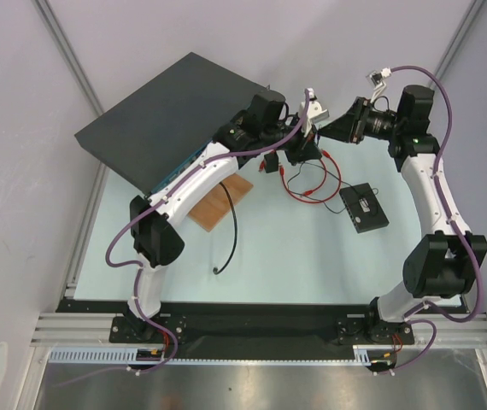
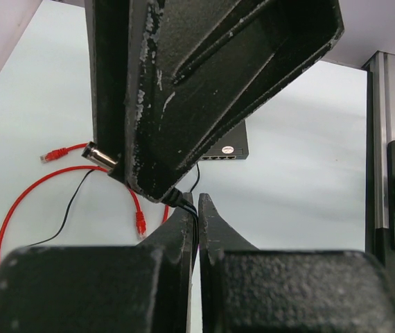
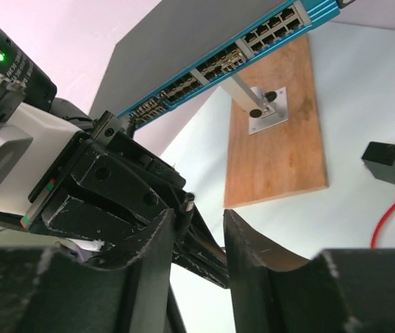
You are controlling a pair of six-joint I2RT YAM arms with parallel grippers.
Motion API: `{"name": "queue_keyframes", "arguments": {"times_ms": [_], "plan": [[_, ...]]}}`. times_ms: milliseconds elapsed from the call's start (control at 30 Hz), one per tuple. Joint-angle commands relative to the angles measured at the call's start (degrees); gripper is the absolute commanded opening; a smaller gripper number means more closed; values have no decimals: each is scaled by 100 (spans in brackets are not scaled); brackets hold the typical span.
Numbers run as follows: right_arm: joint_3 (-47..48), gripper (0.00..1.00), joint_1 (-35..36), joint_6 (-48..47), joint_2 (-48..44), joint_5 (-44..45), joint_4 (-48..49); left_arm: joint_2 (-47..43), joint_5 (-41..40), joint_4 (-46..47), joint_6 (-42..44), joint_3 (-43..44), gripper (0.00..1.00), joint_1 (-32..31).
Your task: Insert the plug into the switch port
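The thin red cable (image 1: 305, 193) lies looped on the table, and no gripper holds it. One plug (image 2: 141, 222) of it rests near my left fingers, another plug (image 2: 53, 155) lies further left. The small black switch (image 1: 363, 207) sits flat to the right, its ports (image 2: 220, 157) facing my left wrist camera. My left gripper (image 2: 197, 202) is shut on a thin black wire (image 2: 193, 216). That wire's metal-tipped barrel connector (image 3: 188, 207) rests against the inner face of one finger of my right gripper (image 3: 201, 216), which is open. Both grippers meet above the red loop (image 1: 312, 141).
A large dark rack unit (image 1: 175, 115) with a blue front (image 3: 253, 41) stands at the back left on a metal post over a wooden board (image 3: 277, 132). A little black cube (image 3: 389, 161) lies by the red cable. A thicker black cable (image 1: 229, 243) trails in front of the board.
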Motion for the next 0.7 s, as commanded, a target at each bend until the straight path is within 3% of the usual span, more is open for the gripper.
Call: {"name": "queue_keyframes", "arguments": {"times_ms": [0, 100, 200, 333, 400, 467, 533, 567, 600, 667], "plan": [[201, 41, 14, 525, 114, -291, 397, 9, 175, 75, -79, 279, 0, 22], [193, 42, 22, 718, 150, -343, 546, 18, 175, 40, -70, 270, 0, 22], [219, 30, 22, 762, 176, -335, 599, -9, 184, 39, -70, 261, 0, 14], [228, 29, 31, 929, 202, -343, 713, 0, 202, -13, -9, 261, 0, 5], [280, 23, 40, 947, 255, -378, 723, 0, 211, -48, 0, 252, 0, -4], [324, 4, 40, 921, 273, -431, 609, -17, 176, -40, 0, 270, 0, -4], [333, 0, -4, 833, 290, -414, 433, -52, 114, 4, -35, 244, 3, 13], [316, 0, -30, 842, 273, -379, 371, -87, -60, 48, -113, 200, 9, 22], [115, 0, -152, 990, 212, -344, 406, -375, -532, 797, -619, -296, 49, 109], [44, 0, -241, 1217, 159, -317, 476, -734, -676, 1117, -913, -887, 52, 172]]}}
